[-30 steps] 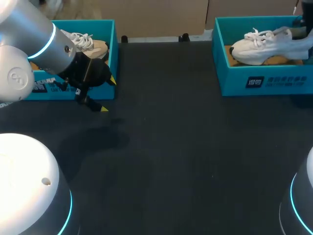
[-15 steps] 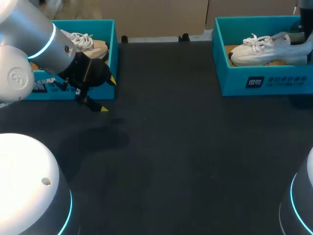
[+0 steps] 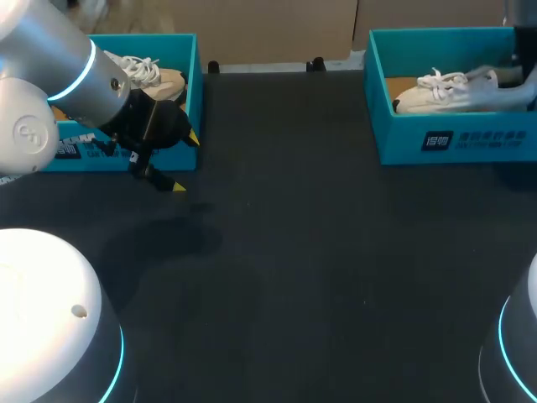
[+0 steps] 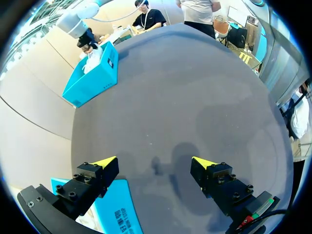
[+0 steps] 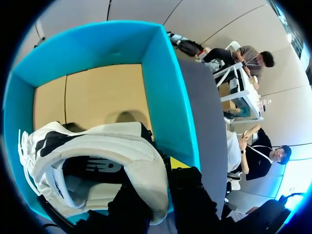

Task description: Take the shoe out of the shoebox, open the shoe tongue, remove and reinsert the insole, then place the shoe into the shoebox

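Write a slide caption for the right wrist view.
Right jaws grip white laced sneaker by its collar inside teal cardboard shoebox.

Upper left in my head view, a teal cardboard shoebox holds a beige laced sneaker, standing on the dark matte tabletop

You saw the white laced shoe sitting low inside the teal shoebox at the surface's far right, toe pointing left.
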`<state>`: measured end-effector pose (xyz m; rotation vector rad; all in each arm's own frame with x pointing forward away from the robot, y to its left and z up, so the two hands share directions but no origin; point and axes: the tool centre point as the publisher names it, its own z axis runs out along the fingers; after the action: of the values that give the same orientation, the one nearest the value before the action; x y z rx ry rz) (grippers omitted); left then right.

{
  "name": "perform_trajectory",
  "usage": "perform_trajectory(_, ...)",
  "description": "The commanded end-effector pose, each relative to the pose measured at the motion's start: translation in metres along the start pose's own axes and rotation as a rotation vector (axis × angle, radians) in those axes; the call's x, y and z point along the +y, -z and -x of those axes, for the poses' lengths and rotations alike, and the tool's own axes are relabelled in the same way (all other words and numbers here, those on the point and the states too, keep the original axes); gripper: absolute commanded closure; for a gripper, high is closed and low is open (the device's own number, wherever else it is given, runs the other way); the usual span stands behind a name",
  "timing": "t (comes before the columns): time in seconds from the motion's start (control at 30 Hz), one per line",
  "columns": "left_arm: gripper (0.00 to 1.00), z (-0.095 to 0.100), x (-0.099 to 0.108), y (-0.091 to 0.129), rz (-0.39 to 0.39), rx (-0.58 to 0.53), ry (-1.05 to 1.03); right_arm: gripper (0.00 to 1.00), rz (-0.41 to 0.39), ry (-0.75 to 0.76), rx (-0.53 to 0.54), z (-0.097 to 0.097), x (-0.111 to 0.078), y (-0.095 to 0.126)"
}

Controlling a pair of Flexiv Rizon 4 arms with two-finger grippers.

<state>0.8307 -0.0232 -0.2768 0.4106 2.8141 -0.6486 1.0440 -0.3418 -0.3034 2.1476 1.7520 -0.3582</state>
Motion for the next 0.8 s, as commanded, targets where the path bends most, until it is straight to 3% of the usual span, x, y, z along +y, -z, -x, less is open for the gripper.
perform_trajectory(0.03,0.0,0.0,0.0,0.0,0.002,0.0,0.0,1.0,0.006,-0.001,0.0,-0.001,-0.006,-0.002)
perform_trajectory(0.8,0.0,0.0,0.0,0.0,0.002,0.0,0.0,1.0,-0.004,0.003,0.012,-0.01,-0.016,-0.029)
